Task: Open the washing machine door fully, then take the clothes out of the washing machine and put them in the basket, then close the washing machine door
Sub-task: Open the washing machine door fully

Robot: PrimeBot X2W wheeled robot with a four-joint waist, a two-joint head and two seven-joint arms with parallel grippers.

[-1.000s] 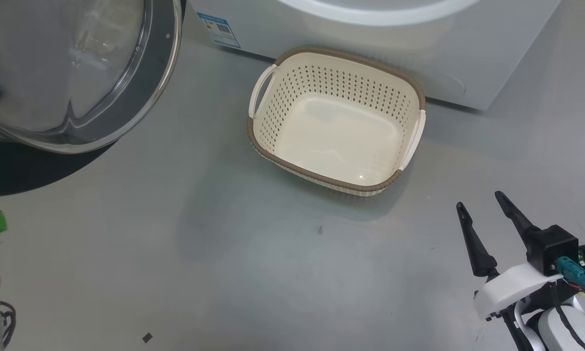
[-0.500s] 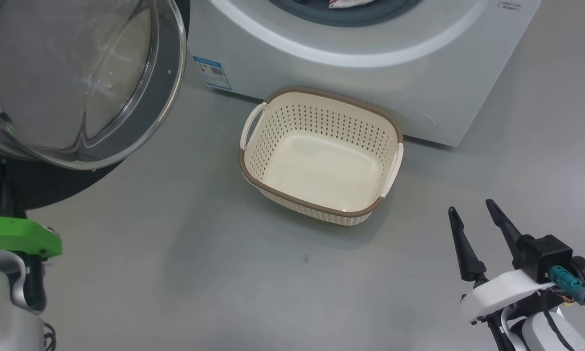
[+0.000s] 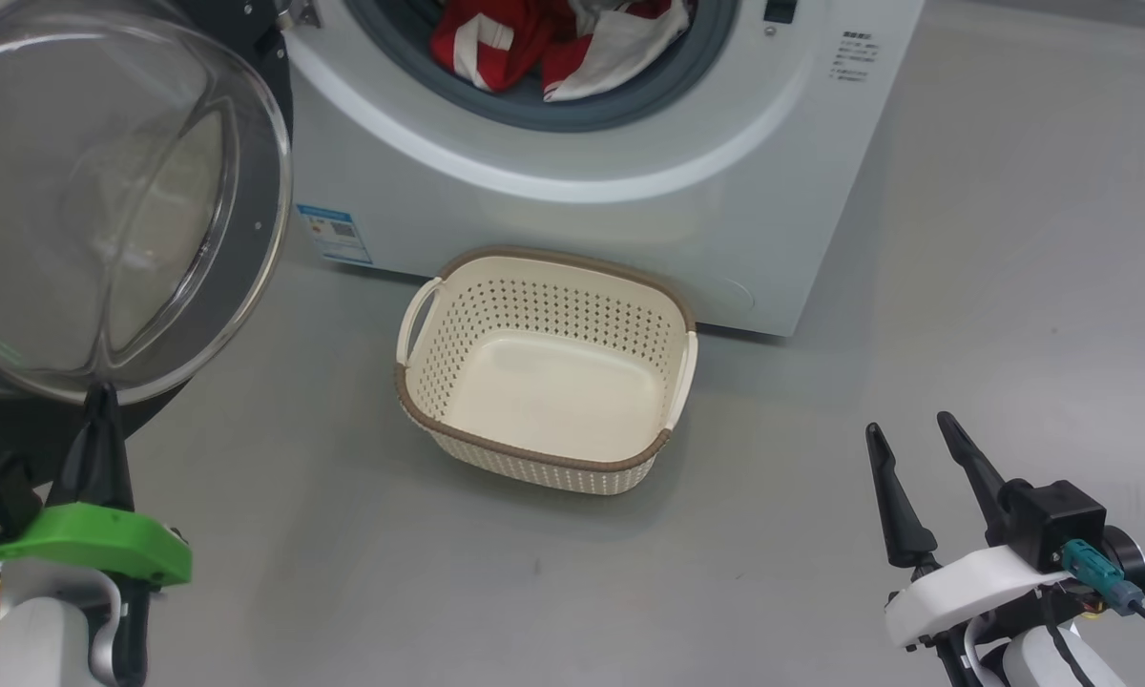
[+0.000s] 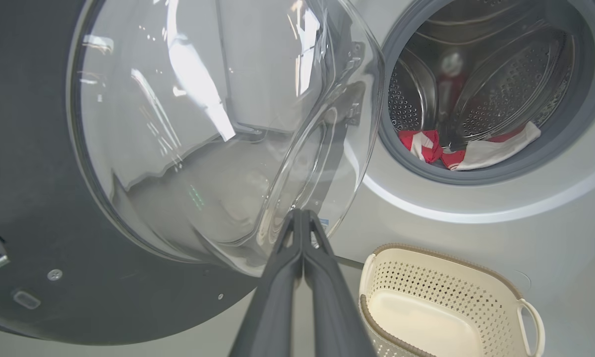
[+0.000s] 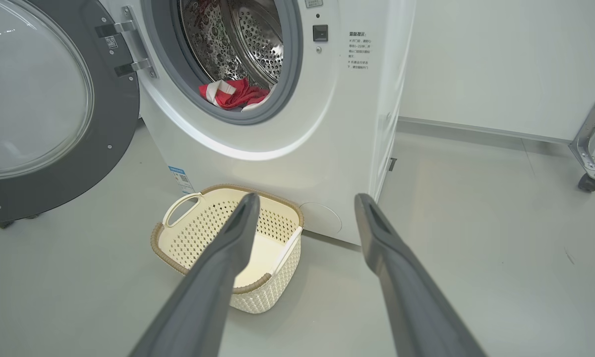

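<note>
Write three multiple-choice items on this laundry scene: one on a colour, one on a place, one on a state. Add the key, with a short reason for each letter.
1. What colour is the rim of the basket?
A. brown
B. blue
C. green

2. Where are the clothes?
A. in the basket
B. inside the washing machine
C. on top of the machine

3. How does the washing machine door stand?
A. shut over the opening
B. swung open to the side
C. taken off and laid flat

Key:
1 A: a brown band runs around the top of the cream basket.
2 B: red and white fabric shows in the machine's round opening, and the basket holds nothing.
3 B: the door hangs on its hinges beside the uncovered opening.
</note>
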